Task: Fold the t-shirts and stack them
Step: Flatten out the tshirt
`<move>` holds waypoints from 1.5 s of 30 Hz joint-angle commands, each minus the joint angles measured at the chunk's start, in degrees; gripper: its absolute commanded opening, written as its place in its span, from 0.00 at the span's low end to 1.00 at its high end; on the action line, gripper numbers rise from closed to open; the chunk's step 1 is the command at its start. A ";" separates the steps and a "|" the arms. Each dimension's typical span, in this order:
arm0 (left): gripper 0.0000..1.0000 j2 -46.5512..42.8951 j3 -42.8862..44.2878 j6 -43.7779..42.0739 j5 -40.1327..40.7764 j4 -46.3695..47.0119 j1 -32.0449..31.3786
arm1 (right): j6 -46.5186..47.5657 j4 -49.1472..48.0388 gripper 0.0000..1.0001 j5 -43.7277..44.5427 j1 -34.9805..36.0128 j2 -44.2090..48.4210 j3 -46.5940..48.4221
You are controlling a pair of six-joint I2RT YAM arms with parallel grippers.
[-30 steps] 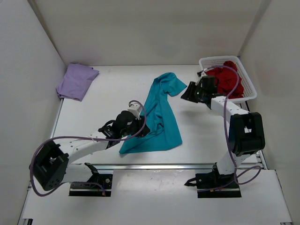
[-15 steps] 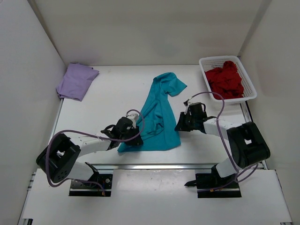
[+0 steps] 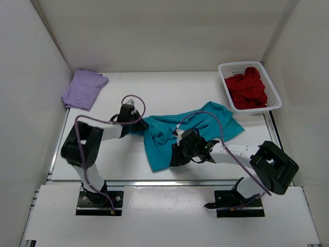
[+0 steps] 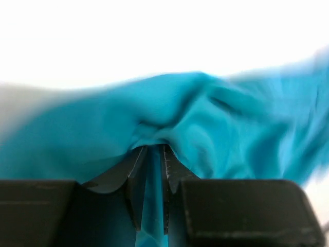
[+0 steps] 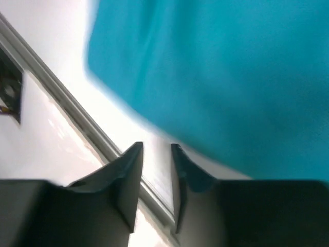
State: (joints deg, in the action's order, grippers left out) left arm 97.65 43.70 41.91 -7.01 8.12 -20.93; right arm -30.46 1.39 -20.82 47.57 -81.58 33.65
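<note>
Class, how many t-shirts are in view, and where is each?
3: lavender purple fabric t-shirt folded at far left; teal blue fabric t-shirt spread centrally; dark red fabric t-shirt crumpled in the white plastic mesh basket. Others may hide beneath it.

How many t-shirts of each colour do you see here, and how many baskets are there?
lavender t-shirt: 1
teal t-shirt: 1
dark red t-shirt: 1
white mesh basket: 1
Total: 4 things, 3 t-shirts and 1 basket
</note>
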 commanded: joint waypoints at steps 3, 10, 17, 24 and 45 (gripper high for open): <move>0.27 15.54 27.71 2.03 -2.30 -4.05 3.96 | 2.86 -1.39 0.36 0.69 -3.26 0.10 7.75; 0.37 11.09 39.29 -1.58 0.24 -10.16 5.72 | 2.24 -4.20 0.39 -3.09 -18.28 10.12 -1.29; 0.35 -9.99 1.88 0.19 1.72 -0.82 2.13 | 3.30 -6.40 0.31 -3.97 -23.92 14.87 -5.61; 0.47 -23.11 -19.42 3.26 3.04 -0.13 2.21 | 1.98 -6.93 0.32 -3.62 -23.32 20.66 -9.65; 0.12 -20.00 -1.60 0.99 -1.06 -23.02 0.62 | 1.89 -9.29 0.34 -2.21 -25.33 19.98 -11.86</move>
State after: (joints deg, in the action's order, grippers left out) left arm 85.71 41.23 45.93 -6.37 -0.21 -20.29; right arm -29.50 -3.97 -23.79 23.44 -60.10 21.58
